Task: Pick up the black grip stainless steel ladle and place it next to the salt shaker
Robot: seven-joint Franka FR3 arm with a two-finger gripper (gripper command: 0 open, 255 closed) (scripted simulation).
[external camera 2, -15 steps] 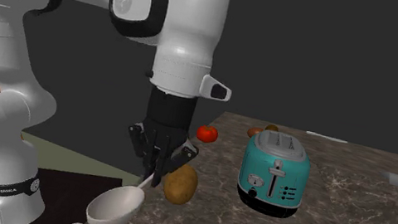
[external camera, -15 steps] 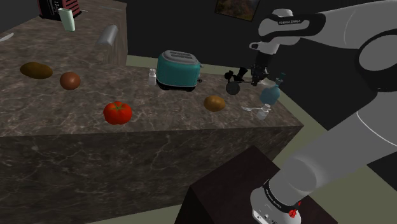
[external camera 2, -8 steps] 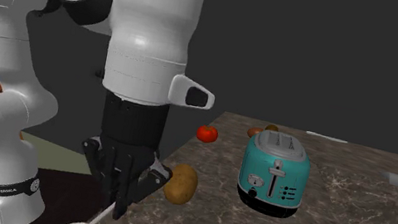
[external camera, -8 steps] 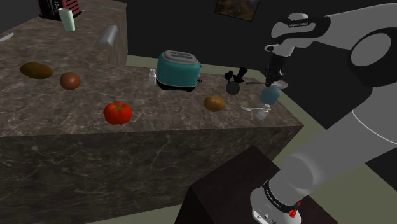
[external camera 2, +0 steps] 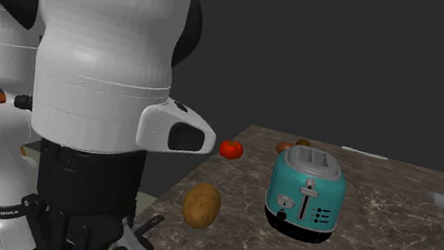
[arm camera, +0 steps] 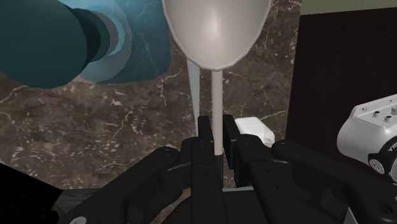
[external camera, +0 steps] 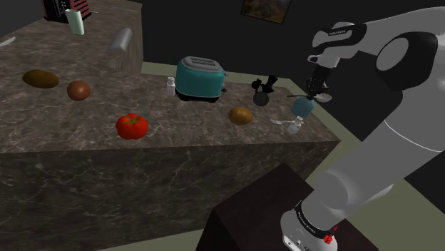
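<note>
My black gripper hangs over the counter's right end in the shoulder view, just above a teal bottle. It is shut on the thin pale handle of the ladle, whose smooth whitish bowl points away from the fingers. That bowl shows as a pale spot beside the hand. In the wrist view my gripper clasps the handle tightly, with the teal bottle lying close beside the bowl. A small pale shaker stands against the teal toaster. Another small white item lies below the gripper.
A potato, a tomato and a dark stemmed object sit on the marbled counter. The counter's edge and my dark stand are close to the gripper. My white arm covers the second exterior view's left.
The gripper has carried the ladle toward the shoulder view's right, from beside the dark object to above the teal bottle. In the second exterior view the arm swung closer and the ladle left the picture.
</note>
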